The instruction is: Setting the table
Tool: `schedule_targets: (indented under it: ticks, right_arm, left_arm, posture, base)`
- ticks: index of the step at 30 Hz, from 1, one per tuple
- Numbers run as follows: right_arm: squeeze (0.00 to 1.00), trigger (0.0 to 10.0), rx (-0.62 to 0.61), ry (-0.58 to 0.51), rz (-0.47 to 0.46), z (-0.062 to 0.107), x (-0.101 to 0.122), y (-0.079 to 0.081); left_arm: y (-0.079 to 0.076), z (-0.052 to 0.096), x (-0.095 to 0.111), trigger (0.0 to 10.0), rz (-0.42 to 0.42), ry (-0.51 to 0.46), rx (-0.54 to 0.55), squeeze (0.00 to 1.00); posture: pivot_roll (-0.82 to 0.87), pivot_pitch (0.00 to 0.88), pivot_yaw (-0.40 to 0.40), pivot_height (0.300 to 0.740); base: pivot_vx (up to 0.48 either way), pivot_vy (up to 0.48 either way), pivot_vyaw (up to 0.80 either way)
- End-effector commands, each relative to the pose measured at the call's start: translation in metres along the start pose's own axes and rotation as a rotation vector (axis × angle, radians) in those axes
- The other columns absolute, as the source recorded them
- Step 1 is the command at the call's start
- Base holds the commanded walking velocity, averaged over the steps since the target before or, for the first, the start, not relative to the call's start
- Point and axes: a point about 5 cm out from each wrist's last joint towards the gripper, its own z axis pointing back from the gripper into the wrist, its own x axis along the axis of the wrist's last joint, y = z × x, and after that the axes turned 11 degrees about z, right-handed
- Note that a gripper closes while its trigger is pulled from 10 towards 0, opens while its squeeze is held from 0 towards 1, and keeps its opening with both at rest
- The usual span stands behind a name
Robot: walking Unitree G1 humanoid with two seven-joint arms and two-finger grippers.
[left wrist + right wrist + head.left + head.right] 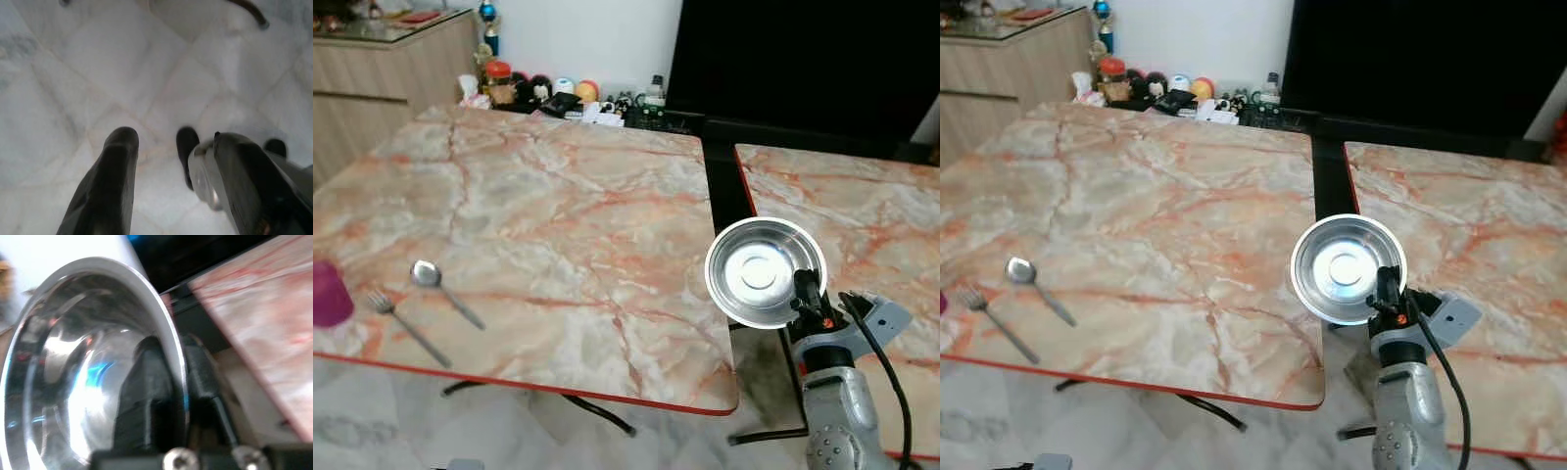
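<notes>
Bowl (764,271) of shiny steel hangs in the air over the dark gap between two marble-topped benches, tilted so its hollow faces the head camera. The right gripper (806,292) pinches the bowl's rim on the side nearest the robot; in the right wrist view one black finger (146,391) lies inside the bowl and the other presses against the outside of the rim, so the two are clamped on the metal. The bowl overlaps the right edge of the larger bench (558,215), and the second bench (862,215) lies just beyond the bowl on its other side.

Far from the bowl, toward the larger bench's near left edge, a spoon (443,289) and a fork (406,325) lie side by side, slanted alike. A purple cup (328,292) stands just past the fork at the picture's edge.

The left gripper (168,186) hangs over pale marble floor tiles (98,73), its fingers apart.
</notes>
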Motion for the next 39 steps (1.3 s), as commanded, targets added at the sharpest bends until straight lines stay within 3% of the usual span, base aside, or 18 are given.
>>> schedule_targets:
  ticks: [1,23,30,37,39]
  right_arm:
    - [0.00,10.0,-0.031,-0.024,0.026,0.001,0.007,-0.010]
    - [0.00,10.0,-0.082,-0.035,0.025,-0.001,0.009,-0.016]
    - [0.00,10.0,-0.111,-0.016,0.018,0.007,0.004,-0.017]
    - [0.00,10.0,-0.134,-0.019,0.022,0.014,0.002,-0.014]
    - [0.00,10.0,-0.180,-0.003,0.007,0.023,0.000,-0.017]
  left_arm:
    - [-0.005,0.000,-0.003,10.0,-0.010,0.010,-0.021,0.00]
    - [-0.008,-0.001,0.000,10.0,-0.001,0.005,-0.023,0.00]
    - [-0.007,-0.001,0.000,10.0,-0.001,0.006,-0.022,0.00]
    - [-0.007,-0.002,0.002,10.0,-0.008,0.003,-0.019,0.00]
    - [-0.006,-0.002,0.003,10.0,-0.001,0.000,-0.007,0.00]
  posture:
    - [0.01,0.064,-0.068,0.740]
    - [0.00,0.084,-0.063,0.740]
    - [-0.01,0.087,-0.061,0.740]
    - [-0.01,0.086,-0.059,0.740]
    - [-0.01,0.086,-0.059,0.740]
  base:
    - [0.000,-0.442,0.00]
    - [0.000,-0.443,0.00]
    - [0.000,-0.444,-0.72]
    - [0.000,-0.414,0.00]
    - [0.000,0.000,0.00]
